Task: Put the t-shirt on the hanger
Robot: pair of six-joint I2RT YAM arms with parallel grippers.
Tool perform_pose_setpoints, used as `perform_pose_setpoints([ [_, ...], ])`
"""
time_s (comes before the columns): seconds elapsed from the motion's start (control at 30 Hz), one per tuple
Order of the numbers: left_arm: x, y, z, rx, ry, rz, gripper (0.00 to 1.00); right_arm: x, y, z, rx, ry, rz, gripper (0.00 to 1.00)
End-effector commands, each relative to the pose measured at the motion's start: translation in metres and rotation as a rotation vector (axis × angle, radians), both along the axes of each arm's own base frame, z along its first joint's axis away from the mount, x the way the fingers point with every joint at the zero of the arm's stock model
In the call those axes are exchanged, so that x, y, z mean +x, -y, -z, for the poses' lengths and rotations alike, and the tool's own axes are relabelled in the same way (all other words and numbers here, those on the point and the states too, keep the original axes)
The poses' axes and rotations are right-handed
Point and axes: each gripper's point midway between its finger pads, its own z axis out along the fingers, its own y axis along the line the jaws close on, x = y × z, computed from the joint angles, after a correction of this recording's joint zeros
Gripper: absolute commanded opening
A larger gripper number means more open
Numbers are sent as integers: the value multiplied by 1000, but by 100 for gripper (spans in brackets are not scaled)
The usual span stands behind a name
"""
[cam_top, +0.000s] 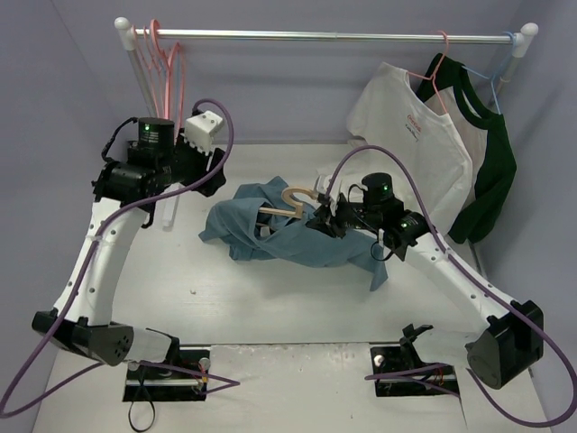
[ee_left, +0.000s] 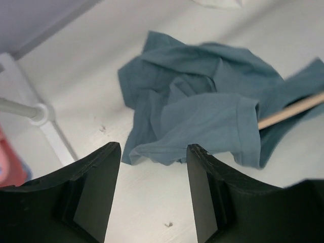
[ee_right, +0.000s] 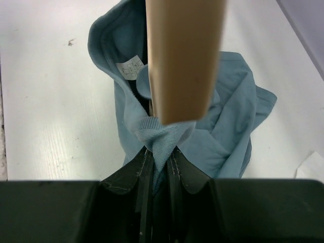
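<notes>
Left gripper [ee_left: 153,152] is released, fingers spread with nothing between them, hovering over the white table [ee_left: 152,212]. The teal t-shirt [ee_left: 202,111] lies crumpled just ahead of its fingertips, not touching them. Right gripper [ee_right: 159,157] is clenched on a ribbed fold of the t-shirt [ee_right: 228,116], jaws pinched tight on the cloth. The tan hanger [ee_right: 185,55] runs straight out ahead above those jaws, one arm buried in the fabric. In the top view the hanger's hook [cam_top: 293,200] sticks up from the bunched shirt, just left of the right gripper [cam_top: 329,216]. Left gripper [cam_top: 212,162] sits off to the shirt's left.
</notes>
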Motion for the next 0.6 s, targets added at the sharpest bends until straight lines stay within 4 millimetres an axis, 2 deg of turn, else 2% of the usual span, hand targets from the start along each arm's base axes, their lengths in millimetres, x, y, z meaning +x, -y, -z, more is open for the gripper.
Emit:
perform_pose_setpoints([
  [0.0, -19, 22, 3, 11, -21, 311, 54, 3, -10, -46, 70, 122, -84, 0],
  [0.03, -29, 29, 7, -16, -51, 385, 54, 4, -9, -47, 72, 121, -84, 0],
  [0.23, -48, 39, 43, -56, -175, 520, 54, 4, -9, -49, 89, 110, -108, 0],
  [0.33, -50, 39, 50, -49, -178, 522, 54, 5, -11, -46, 85, 95, -120, 0],
  [0.43, -52, 41, 49, -59, -172, 536, 54, 4, -12, -43, 83, 80, -135, 0],
  [0.57, -51, 42, 55, -53, -175, 540, 54, 0, -15, -47, 100, 76, -166, 0],
])
